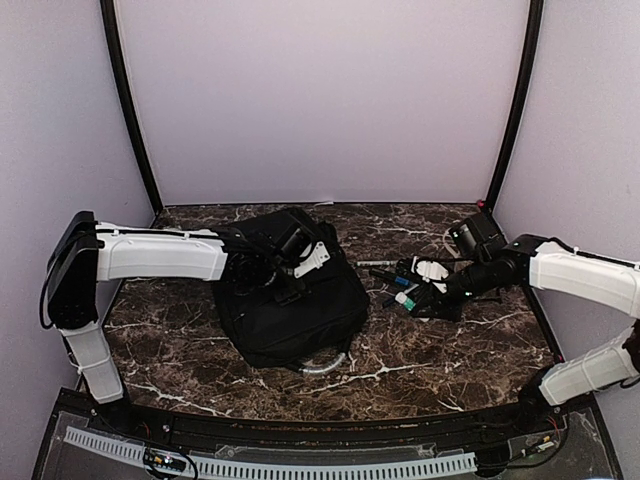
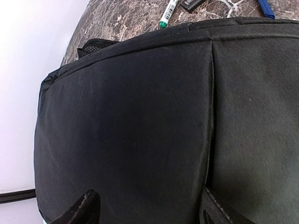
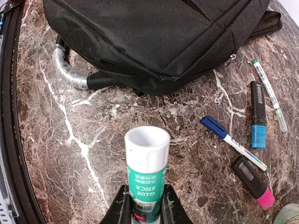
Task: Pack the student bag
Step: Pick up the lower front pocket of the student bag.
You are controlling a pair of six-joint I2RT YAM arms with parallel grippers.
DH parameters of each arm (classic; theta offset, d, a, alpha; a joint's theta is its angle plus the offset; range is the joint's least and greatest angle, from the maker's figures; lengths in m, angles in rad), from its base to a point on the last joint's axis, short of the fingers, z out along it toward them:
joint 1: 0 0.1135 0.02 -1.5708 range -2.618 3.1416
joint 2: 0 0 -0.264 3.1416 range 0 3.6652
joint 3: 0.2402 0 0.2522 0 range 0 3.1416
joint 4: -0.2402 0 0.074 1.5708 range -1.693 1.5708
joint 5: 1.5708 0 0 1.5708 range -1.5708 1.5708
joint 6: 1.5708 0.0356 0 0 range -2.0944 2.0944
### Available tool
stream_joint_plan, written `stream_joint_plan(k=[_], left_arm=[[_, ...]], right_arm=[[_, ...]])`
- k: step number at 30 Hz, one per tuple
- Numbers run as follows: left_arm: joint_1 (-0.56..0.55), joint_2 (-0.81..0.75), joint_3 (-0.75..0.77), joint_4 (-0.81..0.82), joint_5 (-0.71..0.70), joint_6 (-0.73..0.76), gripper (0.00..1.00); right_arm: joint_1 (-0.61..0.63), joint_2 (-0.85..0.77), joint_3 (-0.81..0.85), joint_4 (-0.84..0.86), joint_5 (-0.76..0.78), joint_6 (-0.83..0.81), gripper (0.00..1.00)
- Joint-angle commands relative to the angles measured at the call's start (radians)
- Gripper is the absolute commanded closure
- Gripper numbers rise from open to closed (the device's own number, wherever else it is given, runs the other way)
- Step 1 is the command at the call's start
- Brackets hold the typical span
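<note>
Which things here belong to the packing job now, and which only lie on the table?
In use: student bag, glue stick in right gripper.
Lying about: blue highlighter, pink highlighter, blue-capped pen, green-tipped pen.

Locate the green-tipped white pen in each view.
Top external: green-tipped white pen, small, just right of the student bag.
Left wrist: top edge, right of centre, beyond the bag.
Right wrist: right edge, upper half, right of the bag.
Shared landmark: the bag.
</note>
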Motion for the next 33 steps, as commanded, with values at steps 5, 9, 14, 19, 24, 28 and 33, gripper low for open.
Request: stream_joint_plan(k=[5, 9, 14, 19, 24, 28, 33], left_arm=[[-0.023, 0.104, 0.095, 0.024, -0.02, 0.084, 0.26], [-0.051, 0.137, 0.095, 0.031, -0.071, 0.143, 0.26], [-0.103, 0.11, 0.005, 0.1, -0.089, 0.223, 0.27], [-0.112, 0.116, -0.046, 0.232, -0.222, 0.273, 0.25], [-0.094, 0.137, -0.076, 0.354, -0.375, 0.341, 0.26], [-0.068, 0.116, -0.089, 0.372, -0.456, 0.338, 0.31], [-0.012, 0.037, -0.151, 0.392, -0.495, 0.333, 0.35]], right_arm=[[-0.007, -0.042, -0.018, 0.039, 0.014, 0.008, 0.84], [-0.006, -0.04, -0.016, 0.039, 0.011, 0.01, 0.83], [-0.005, -0.038, -0.015, 0.039, 0.011, 0.011, 0.83], [-0.005, -0.033, -0.015, 0.041, 0.012, 0.013, 0.82], [-0.006, -0.03, -0.018, 0.041, 0.014, 0.014, 0.82], [-0.005, -0.032, -0.019, 0.042, 0.021, 0.017, 0.82], [-0.005, -0.03, -0.016, 0.043, 0.017, 0.018, 0.82]])
